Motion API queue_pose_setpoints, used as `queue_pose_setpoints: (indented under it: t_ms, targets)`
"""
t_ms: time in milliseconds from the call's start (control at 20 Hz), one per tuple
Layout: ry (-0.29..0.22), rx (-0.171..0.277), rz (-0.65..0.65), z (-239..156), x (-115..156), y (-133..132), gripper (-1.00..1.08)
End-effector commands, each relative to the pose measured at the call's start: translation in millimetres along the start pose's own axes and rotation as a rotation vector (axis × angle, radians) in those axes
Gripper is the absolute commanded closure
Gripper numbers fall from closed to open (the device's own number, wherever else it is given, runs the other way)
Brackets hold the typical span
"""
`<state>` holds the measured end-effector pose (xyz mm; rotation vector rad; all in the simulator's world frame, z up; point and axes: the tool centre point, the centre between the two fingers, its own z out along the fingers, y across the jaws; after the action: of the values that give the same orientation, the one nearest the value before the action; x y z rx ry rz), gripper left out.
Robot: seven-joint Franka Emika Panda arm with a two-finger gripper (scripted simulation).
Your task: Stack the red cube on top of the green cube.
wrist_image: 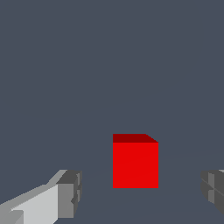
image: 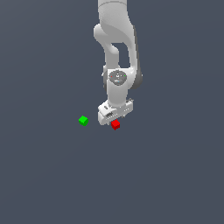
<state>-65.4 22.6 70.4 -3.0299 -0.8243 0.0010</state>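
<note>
1. Grey finger pads (wrist_image: 70, 194) sit closest to the wrist camera, blocky and matte, one at each lower corner of that picture; the one on a white finger shows more fully, the other is cut by the frame edge.
2. Between them stands the red cube (wrist_image: 135, 164), flat-shaded and sharp-edged, its top face bright and a side face a darker red. Gaps of bare surface show on both sides of it, so neither pad touches it.
3. The end effector (wrist_image: 140, 197) is spread wide, well beyond the cube's width, and holds nothing.
4. The desk (wrist_image: 109, 65) is a plain, featureless slate-grey plane with no texture.
5. In the exterior view the white arm (image: 116, 39), smooth and rounded, comes down from the top edge, and the end effector (image: 114, 119) hangs low right over the red cube (image: 115, 125), which rests on the desk.
6. Only the exterior view shows the green cube (image: 83, 120), the same small plain shape, lying on the desk toward that view's left of the red one, apart from it.
7. Only the wrist view shows the open fingers clearly; from outside they are hard to make out.
</note>
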Motion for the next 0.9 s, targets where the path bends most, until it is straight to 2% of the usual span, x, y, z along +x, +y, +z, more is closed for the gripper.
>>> queue_pose_setpoints:
  t_ms: [0, 300, 850]
  targets:
    - [0.000, -0.001, -0.003, 0.5, -0.2, 0.4, -0.92]
    - [0.000, -0.001, -0.002, 5.7, -0.4, 0.3, -0.92]
    - [0.000, -0.001, -0.002, 48.3, -0.9, 0.5, -0.92]
